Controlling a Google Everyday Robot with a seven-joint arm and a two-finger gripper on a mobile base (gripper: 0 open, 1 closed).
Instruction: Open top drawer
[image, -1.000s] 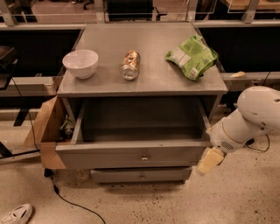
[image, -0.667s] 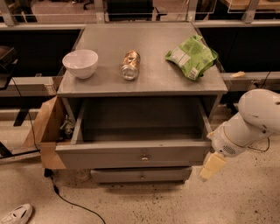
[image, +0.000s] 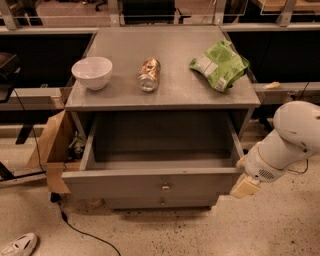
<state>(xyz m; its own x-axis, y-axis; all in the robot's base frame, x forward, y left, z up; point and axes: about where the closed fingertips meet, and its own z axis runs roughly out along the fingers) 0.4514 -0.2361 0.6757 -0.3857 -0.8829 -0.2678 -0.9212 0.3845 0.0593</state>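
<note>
The top drawer (image: 150, 184) of the grey cabinet stands pulled out. Its deep grey box is empty inside, and its front carries a small brass knob (image: 165, 187) at the centre. A shorter drawer front (image: 161, 202) shows just below it, closed. My gripper (image: 243, 188), cream coloured at the end of the white arm (image: 290, 137), is at the right end of the top drawer's front, near the floor side. It holds that end.
On the cabinet top (image: 175, 95) stand a white bowl (image: 92, 72), a can lying on its side (image: 149, 74) and a green chip bag (image: 220, 65). A cardboard box (image: 50, 150) leans at the left. A cable (image: 75, 227) and a shoe (image: 17, 245) lie on the floor.
My gripper has drifted slightly down and to the right, along with the drawer's right corner. The drawer is open a little further.
</note>
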